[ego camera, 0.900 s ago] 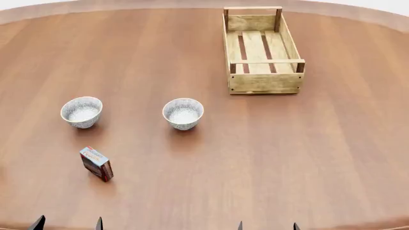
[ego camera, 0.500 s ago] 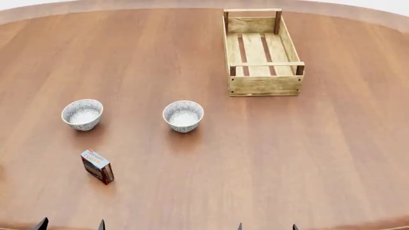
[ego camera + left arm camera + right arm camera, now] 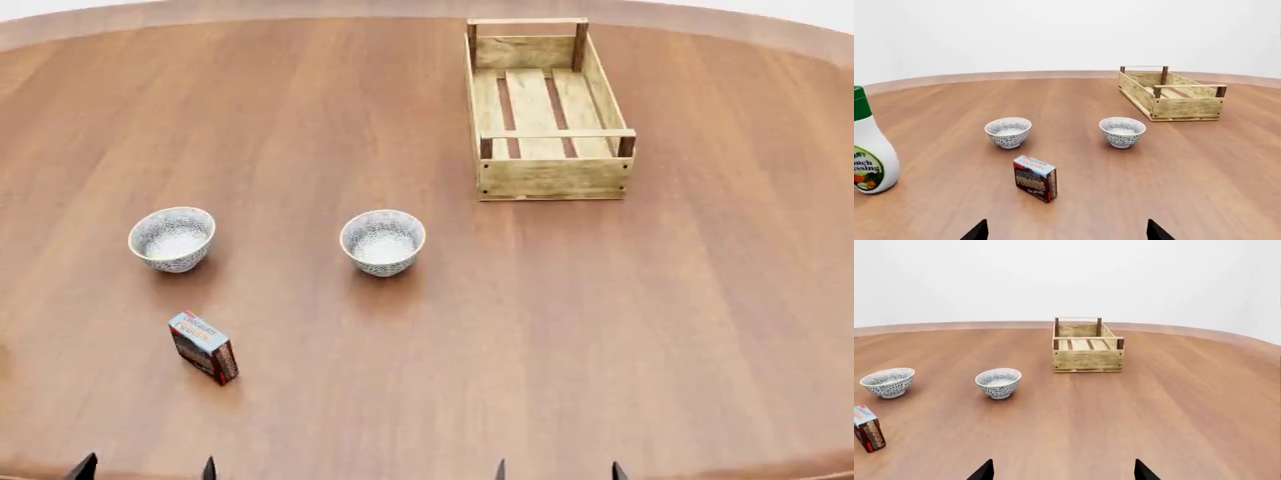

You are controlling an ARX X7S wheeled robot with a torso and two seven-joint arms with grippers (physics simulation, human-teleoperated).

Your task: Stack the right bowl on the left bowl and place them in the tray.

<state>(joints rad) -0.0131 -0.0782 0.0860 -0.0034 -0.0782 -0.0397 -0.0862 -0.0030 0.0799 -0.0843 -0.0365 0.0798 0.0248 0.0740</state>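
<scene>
Two white speckled bowls stand apart on the round wooden table. The left bowl (image 3: 171, 238) (image 3: 1008, 132) (image 3: 887, 382) sits at the left. The right bowl (image 3: 383, 240) (image 3: 1122, 131) (image 3: 998, 382) is near the middle. The tray (image 3: 547, 108) (image 3: 1170, 93) (image 3: 1087, 345), a light-wood crate with a slatted bottom, stands empty at the far right. My left gripper (image 3: 146, 468) (image 3: 1066, 232) and right gripper (image 3: 557, 470) (image 3: 1063, 472) hang open at the table's near edge, only dark fingertips showing, well short of the bowls and holding nothing.
A small red box (image 3: 203, 346) (image 3: 1035, 178) (image 3: 867, 428) stands upright in front of the left bowl. A white dressing bottle (image 3: 869, 145) with a green cap stands further left, seen only in the left wrist view. The table's curved far edge (image 3: 267, 10) runs behind the tray.
The head view shifted slightly, so bowls, box and tray sit a few pixels lower than 0.9 s ago. Nothing on the table moved. Both grippers stay put.
</scene>
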